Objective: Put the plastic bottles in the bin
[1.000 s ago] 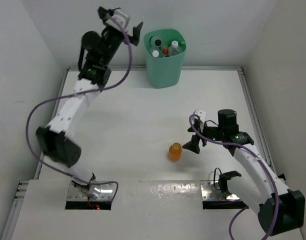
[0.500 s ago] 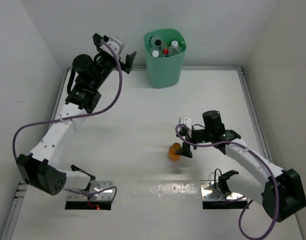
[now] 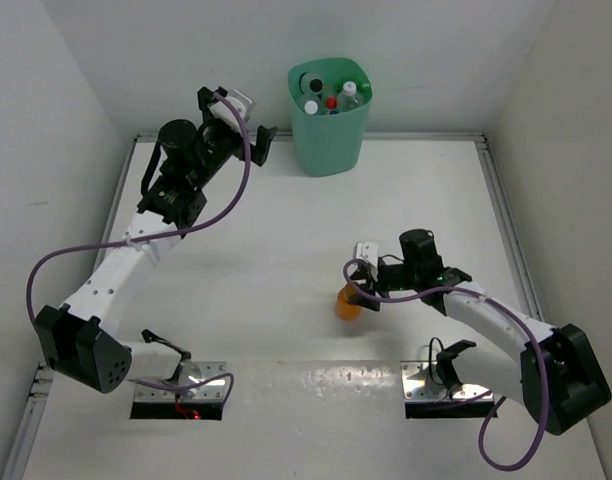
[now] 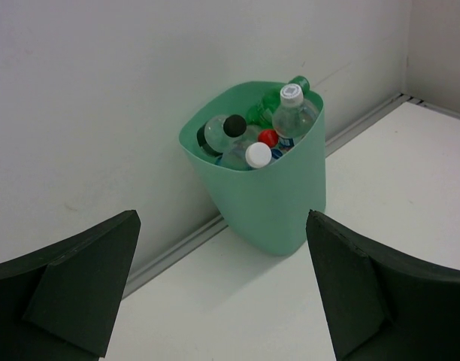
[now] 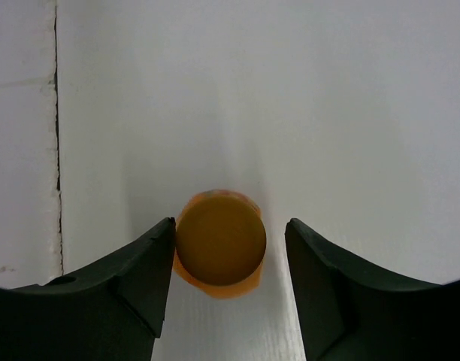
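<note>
The mint-green bin [image 3: 329,130] stands at the back of the table and holds several bottles [image 3: 329,96] with white, red and black caps; it also shows in the left wrist view [image 4: 267,188] with the bottles [image 4: 254,135] inside. An orange bottle [image 3: 348,303] stands upright on the table near the front. My right gripper [image 3: 358,293] is open around it; in the right wrist view the orange bottle [image 5: 220,242] sits between the fingers, close to the left one with a gap to the right one. My left gripper [image 3: 248,135] is open and empty, raised left of the bin.
White walls close in the table at the back and both sides. A raised rail [image 3: 501,200] runs along the right edge of the table. Two metal mounting plates [image 3: 181,389] lie at the near edge by the arm bases.
My right gripper has moved left to the orange bottle and now straddles it. My left arm has drawn back and down from above the bin's left side.
</note>
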